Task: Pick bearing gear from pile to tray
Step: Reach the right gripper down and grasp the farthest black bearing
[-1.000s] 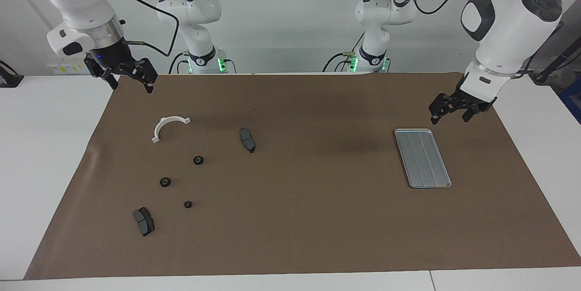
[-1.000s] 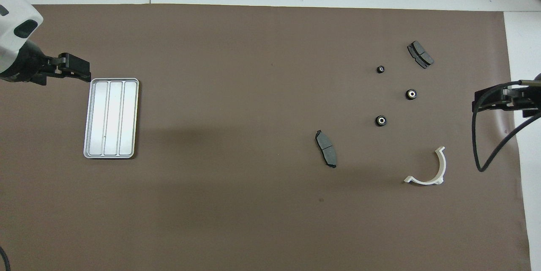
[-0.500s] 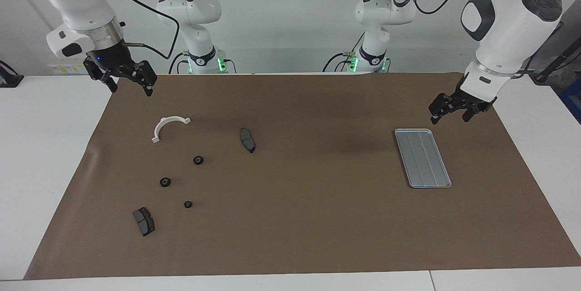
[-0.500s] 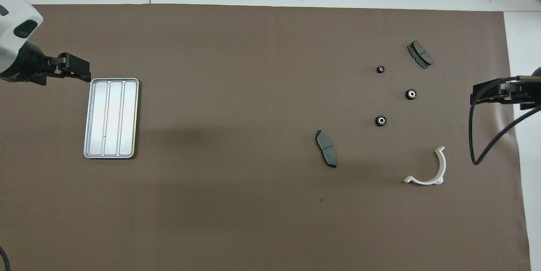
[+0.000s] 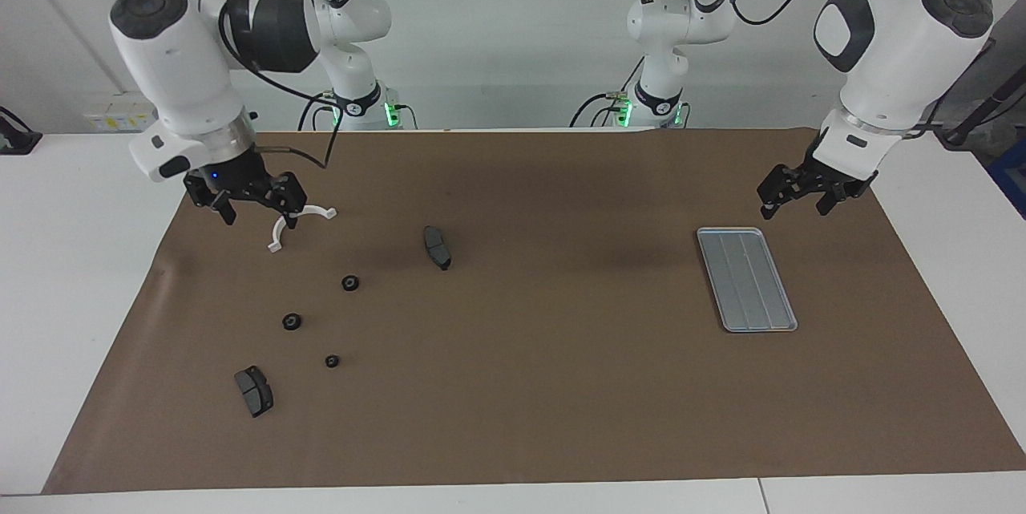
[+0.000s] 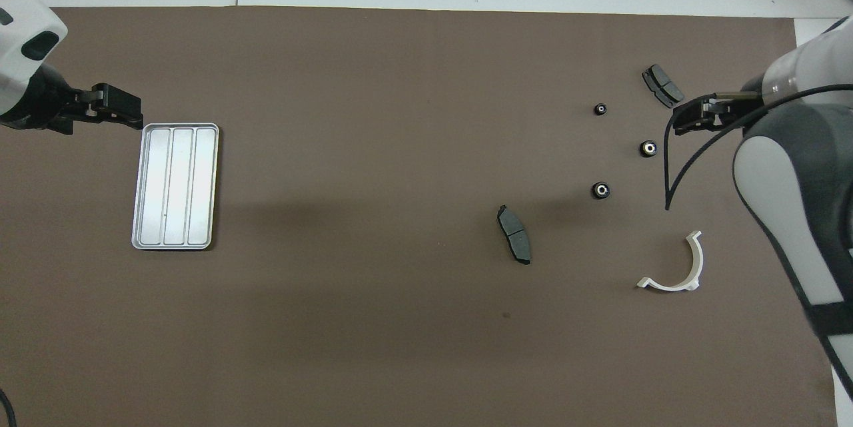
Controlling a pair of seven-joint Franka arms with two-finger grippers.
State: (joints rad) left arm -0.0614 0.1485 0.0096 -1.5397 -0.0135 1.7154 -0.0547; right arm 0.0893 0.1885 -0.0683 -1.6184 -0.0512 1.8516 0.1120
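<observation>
No brand, label or writing can be read on anything in either view. Nearest the robots, toward the right arm's end of the brown mat, lies the white curved bracket; the right gripper hangs in the air high over the mat, its fingers spread apart and holding nothing. In the facing view one finger overlaps the bracket's arc, while the overhead view puts that gripper over bare mat between the farthest brake pad and a gear, well apart from the bracket, so it is raised and touches neither. A little farther out lies a dark grey brake pad, nearer the table's middle. Farther again come the three black round gears: the first gear, then the second gear, then the smallest gear, each lying loose on the mat and apart from the others. The overhead view shows a pale bore in the centre of each, as on the first gear, which the facing view does not show. Farthest of the pile is the second brake pad. At the left arm's end the silver-grey tray lies flat, with nothing in it. The left gripper waits in the air high over the tray's corner nearest the robots, fingers apart, holding nothing.
</observation>
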